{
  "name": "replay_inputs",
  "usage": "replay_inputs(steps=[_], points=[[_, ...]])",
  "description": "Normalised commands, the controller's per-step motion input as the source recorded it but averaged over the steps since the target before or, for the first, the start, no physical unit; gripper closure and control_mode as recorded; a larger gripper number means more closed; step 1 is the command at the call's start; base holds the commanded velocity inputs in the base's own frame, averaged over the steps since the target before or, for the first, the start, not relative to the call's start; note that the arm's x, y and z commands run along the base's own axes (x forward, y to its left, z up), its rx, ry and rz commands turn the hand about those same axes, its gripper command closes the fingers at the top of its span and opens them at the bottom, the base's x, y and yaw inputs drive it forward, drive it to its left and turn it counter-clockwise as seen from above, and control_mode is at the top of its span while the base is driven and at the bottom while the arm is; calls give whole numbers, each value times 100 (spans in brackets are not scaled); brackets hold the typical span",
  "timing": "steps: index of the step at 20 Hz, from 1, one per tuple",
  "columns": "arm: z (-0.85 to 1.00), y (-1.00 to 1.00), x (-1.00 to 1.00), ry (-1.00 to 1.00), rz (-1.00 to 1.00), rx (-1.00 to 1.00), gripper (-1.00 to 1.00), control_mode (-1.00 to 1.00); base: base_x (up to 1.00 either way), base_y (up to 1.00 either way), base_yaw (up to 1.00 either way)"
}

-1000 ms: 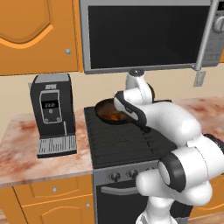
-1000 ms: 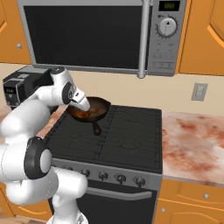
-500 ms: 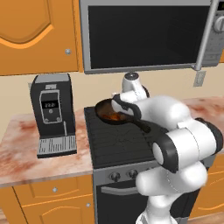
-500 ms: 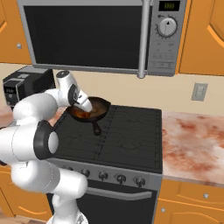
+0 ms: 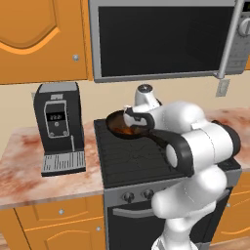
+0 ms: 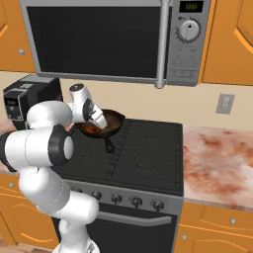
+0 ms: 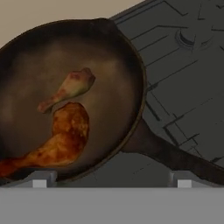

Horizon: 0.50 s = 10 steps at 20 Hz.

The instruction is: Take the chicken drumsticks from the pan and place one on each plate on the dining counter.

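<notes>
The round dark frying pan (image 7: 74,61) with its long black handle sits on the black stove top (image 6: 143,153) and holds two roasted chicken drumsticks: a paler small one (image 7: 68,89) and a larger orange-brown one (image 7: 57,140), lying just beside each other. From the hand camera both pieces are distinct; from the base cameras they blur into an orange patch. The gripper (image 7: 109,177) hovers above the pan's near rim, jaws spread wide, empty.

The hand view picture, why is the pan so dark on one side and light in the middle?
In the hand view, the pan looks dim and soft, its rim deeply shaded while its floor catches pale light around both drumsticks. The left base view is brighter and crisper.
</notes>
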Motion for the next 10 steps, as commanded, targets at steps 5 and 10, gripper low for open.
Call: replay_inputs(steps=[5, 10], points=[[-31, 0, 39, 0, -3, 0, -100, -100, 0, 0, 0], [-19, 0, 54, 0, 0, 0, -100, -100, 0, 0, 0]])
